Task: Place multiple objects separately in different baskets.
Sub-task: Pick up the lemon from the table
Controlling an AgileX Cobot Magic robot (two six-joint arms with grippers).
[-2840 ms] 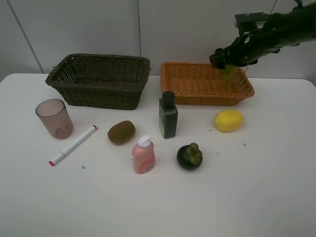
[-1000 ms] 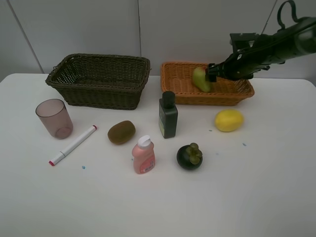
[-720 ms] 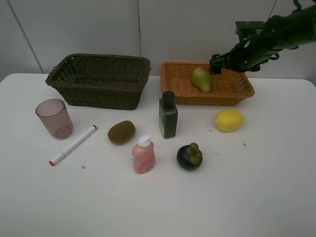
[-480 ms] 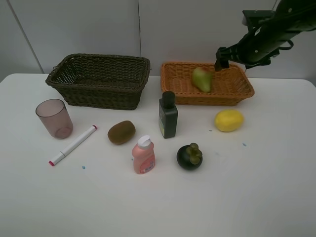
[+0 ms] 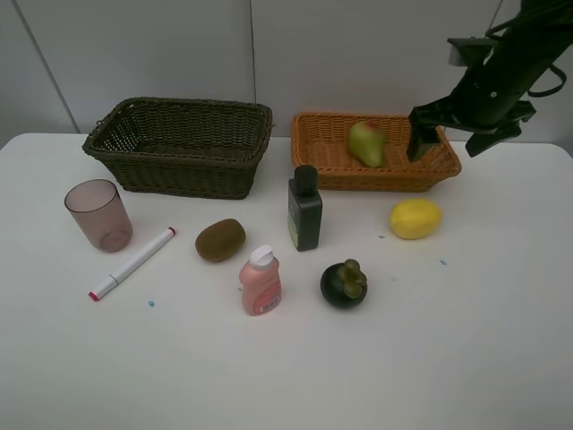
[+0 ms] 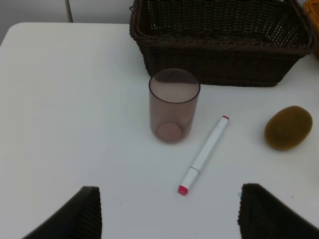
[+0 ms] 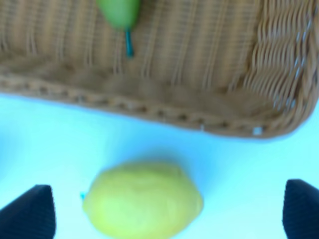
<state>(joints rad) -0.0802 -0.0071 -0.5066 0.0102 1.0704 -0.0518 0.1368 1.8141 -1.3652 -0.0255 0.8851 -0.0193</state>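
R end effector (image 5: 421, 141) open, empty, over orange basket (image 5: 376, 182) rim, pear (image 5: 365, 143) beside it, lemon (image 5: 414, 218) below; L end effector (image 6: 175, 215) open, cup (image 6: 174, 105) & marker (image 6: 207, 152) ahead

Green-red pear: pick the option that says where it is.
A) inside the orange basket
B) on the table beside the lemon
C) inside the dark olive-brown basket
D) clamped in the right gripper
A: the pear lies inside the orange basket, with nothing gripping it.
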